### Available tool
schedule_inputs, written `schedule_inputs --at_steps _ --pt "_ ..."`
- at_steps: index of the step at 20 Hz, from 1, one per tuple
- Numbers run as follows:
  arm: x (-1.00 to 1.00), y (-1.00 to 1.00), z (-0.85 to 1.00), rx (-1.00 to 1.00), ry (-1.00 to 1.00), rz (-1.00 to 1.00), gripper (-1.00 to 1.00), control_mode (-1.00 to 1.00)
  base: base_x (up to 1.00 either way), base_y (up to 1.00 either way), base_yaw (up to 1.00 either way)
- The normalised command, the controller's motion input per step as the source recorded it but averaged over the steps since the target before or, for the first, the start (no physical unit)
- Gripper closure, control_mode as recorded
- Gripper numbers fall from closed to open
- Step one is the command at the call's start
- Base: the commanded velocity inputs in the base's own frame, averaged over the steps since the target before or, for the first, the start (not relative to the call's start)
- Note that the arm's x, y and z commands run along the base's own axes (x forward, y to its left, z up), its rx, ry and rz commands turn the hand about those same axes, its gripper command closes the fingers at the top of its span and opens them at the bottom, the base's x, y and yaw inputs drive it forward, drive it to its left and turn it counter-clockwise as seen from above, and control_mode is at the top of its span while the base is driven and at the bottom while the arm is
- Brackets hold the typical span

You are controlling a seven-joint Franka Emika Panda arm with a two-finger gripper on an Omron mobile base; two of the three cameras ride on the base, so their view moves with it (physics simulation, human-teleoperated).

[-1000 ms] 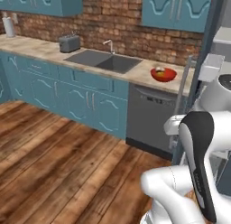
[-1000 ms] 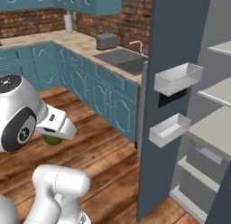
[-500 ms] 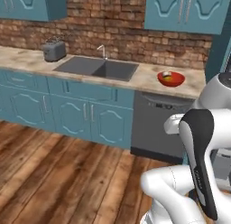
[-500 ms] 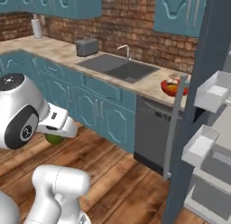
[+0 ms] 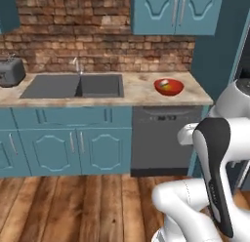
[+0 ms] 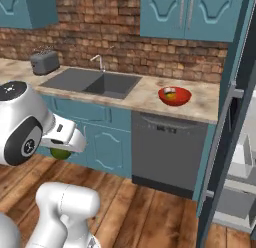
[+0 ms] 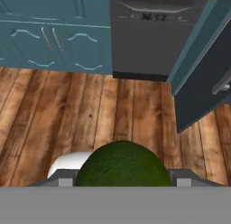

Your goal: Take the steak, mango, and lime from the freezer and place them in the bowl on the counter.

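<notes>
Lime [image 7: 122, 164] is clamped between the gripper [image 7: 122, 181] fingers, carried low over the wood floor [image 7: 90, 119]; in the right base view it shows as a dark green ball [image 6: 60, 153] tucked under the hand. Red bowl [image 5: 169, 87] sits on the worktop [image 5: 136, 92] above the dishwasher [image 5: 163, 138], right of the sink [image 5: 73, 86]. Bowl already has something yellowish and something pale-reddish in it, so probably mango and steak are done, but too small to be sure. Freezer [image 6: 235, 142] door stands open at the right edge, well apart from the bowl. Left to do: bring the lime over to the worktop, lift it above the bowl, release. Judged last of the three items, roughly two thirds through.
</notes>
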Motion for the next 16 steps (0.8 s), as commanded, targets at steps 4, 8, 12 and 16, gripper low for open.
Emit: schedule_inputs --at_steps 4,8,12,16 --pt "0.0 0.0 0.0 0.0 0.0 0.0 1.0 1.0 0.94 0.25 -0.37" --pt "0.0 0.0 0.0 0.0 0.0 0.0 1.0 1.0 1.0 0.0 -0.24" --pt "0.0 0.0 0.0 0.0 0.0 0.0 1.0 1.0 1.0 -0.03 -0.07" --pt "0.0 0.0 0.0 0.0 0.0 0.0 1.0 1.0 0.89 -0.03 -0.05"
